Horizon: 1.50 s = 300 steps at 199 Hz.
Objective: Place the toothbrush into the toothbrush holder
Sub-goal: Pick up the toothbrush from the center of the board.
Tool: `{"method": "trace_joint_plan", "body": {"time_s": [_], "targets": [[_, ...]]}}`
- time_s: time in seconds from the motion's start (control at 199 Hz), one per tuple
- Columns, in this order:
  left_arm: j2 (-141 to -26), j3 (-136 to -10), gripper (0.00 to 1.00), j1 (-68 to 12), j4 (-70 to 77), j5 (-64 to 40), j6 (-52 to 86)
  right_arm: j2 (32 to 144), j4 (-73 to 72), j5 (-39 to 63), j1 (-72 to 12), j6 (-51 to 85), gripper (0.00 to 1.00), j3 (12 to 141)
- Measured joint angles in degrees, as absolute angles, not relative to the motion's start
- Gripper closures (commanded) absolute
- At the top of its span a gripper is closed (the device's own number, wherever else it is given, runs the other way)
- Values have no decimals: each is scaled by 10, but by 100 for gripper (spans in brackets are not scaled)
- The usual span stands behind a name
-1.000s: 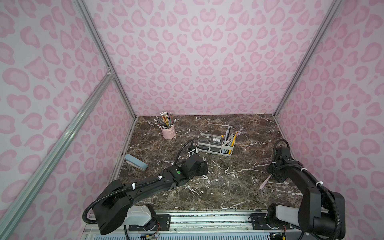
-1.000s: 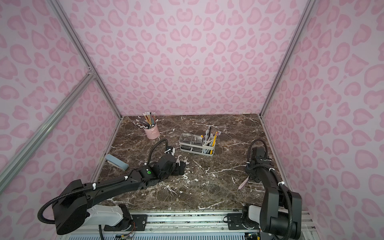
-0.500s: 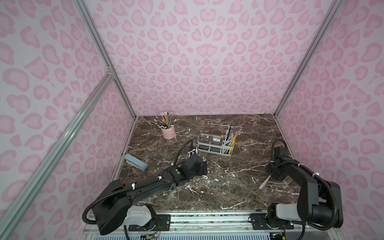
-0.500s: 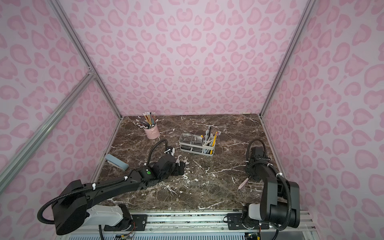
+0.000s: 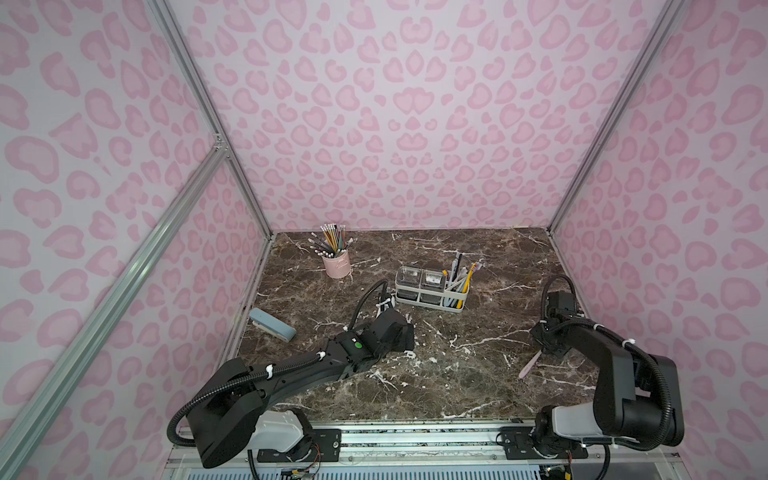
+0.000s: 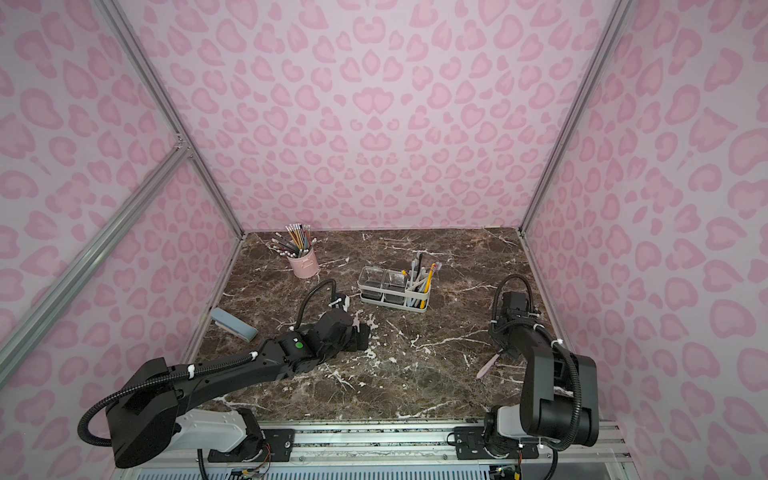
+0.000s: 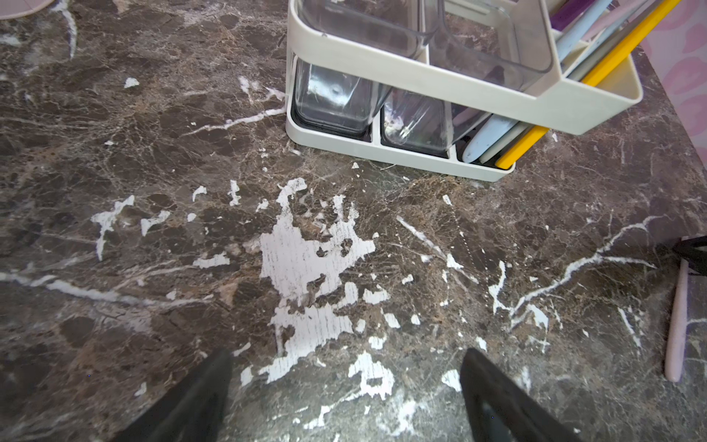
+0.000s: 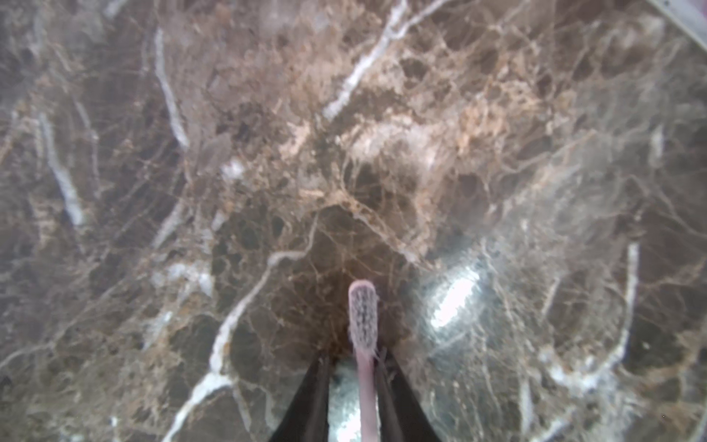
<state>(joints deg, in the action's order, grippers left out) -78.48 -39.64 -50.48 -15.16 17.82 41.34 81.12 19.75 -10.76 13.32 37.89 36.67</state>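
The toothbrush (image 5: 530,363) is pink. It lies flat on the tabletop (image 5: 457,386), nearer than the holder (image 5: 424,300) and well off to its right. Its handle end is nearest, and its head end runs under the right gripper (image 5: 543,352).

In the right wrist view the bristled head (image 8: 362,317) pokes out past the right gripper (image 8: 354,354). The jaws stand narrow on either side of the neck. 1 finger (image 8: 398,386) looks to be against the neck, and a slim bright gap shows beside the other. I cannot tell whether the brush is truly clamped. It shows no lift off the tabletop in either top view (image 6: 487,365).

The left gripper (image 5: 409,336) sits low over the tabletop, just in front of the holder and slightly to its left. In the left wrist view its jaws (image 7: 346,354) are wide apart, with only bare marble between them. The holder's white rim (image 7: 421,82) fills the far part of that view. The toothbrush (image 7: 677,325) shows at the edge.

A grey-blue case (image 5: 272,324) lies well to the left of the holder, close to the side wall.

The holder stands upright near mid-tabletop. It has 2 clear boxes in its left part and several brushes leaning in its right compartment, 1 of them yellow and 1 pale blue.

A pink cup (image 5: 337,264) of pencils stands beyond the holder, to its left.
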Motion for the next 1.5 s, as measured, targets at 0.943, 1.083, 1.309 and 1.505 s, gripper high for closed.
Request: {"method": "trace_joint_plan", "body": {"time_s": [0.943, 1.083, 1.309, 1.505], "targets": [[-785, -396, 5, -505, -152, 182, 416, 820, 173, -59, 70, 374, 88, 380], [-787, -396, 5, -505, -152, 181, 417, 804, 185, -48, 50, 374, 89, 386], [-792, -396, 5, -505, -152, 174, 420, 777, 192, -42, 29, 371, 90, 393], [-793, -397, 6, -505, -152, 167, 420, 766, 190, -35, 6, 365, 93, 393]]}}
